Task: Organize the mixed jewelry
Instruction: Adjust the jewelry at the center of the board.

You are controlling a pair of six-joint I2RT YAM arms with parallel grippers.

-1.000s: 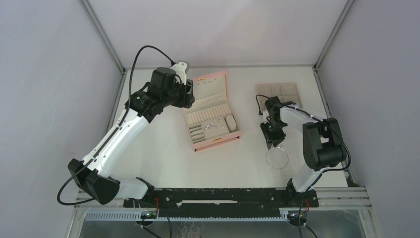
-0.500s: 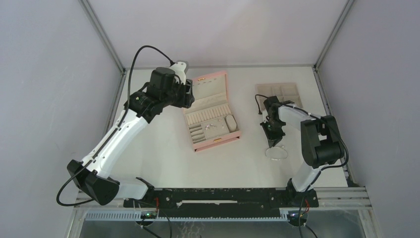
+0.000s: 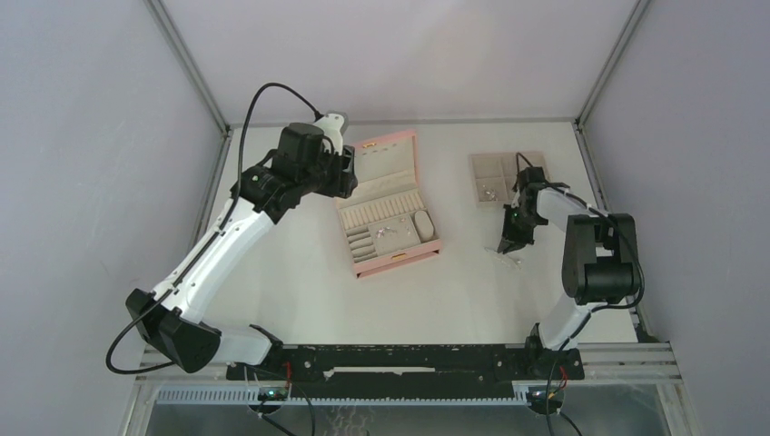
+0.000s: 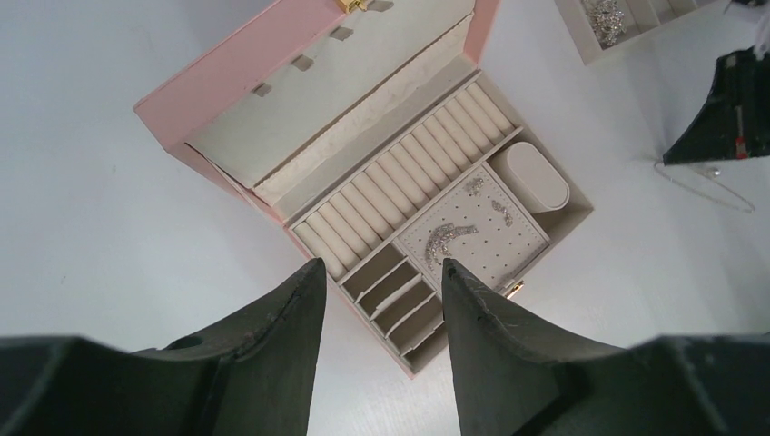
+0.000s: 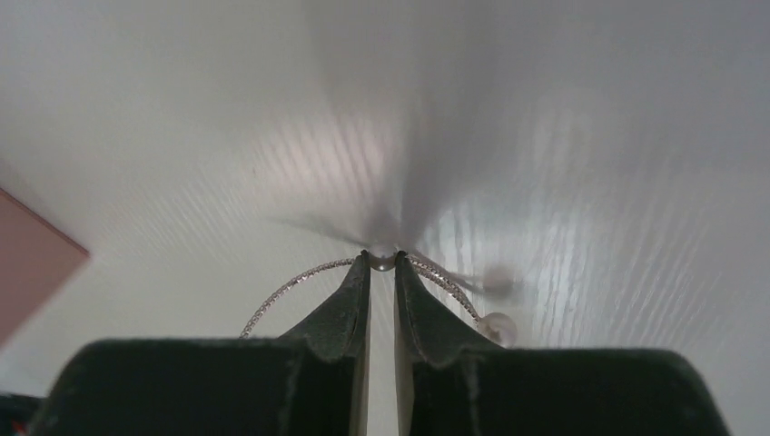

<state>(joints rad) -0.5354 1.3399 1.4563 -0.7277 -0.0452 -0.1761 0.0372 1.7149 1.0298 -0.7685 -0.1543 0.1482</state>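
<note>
open pink box [image 3: 389,204] near left gripper [image 4: 381,265], jaws apart, empty; beige tray [image 3: 495,177] beside right gripper [image 5: 382,259], pinching chain necklace [image 5: 291,291]; white table [image 3: 300,272], grey walls [image 3: 409,54].

Probably robotics lab test cell: white table [image 3: 300,291], plain grey enclosure walls [image 3: 91,136], aluminium corner posts [image 3: 186,64], black mounting rail [image 3: 399,359].

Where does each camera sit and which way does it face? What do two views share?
Top external: above, behind the bases, looking down on the white table; both arms, left claw, right claw show.
Left wrist: above the open pink quilted box, looking down; own open dark fingers show.
Right wrist: low, facing the table; own fingers pinch the thin silver chain necklace.
Shared: top and left wrist both see box and flat beige tray.
</note>
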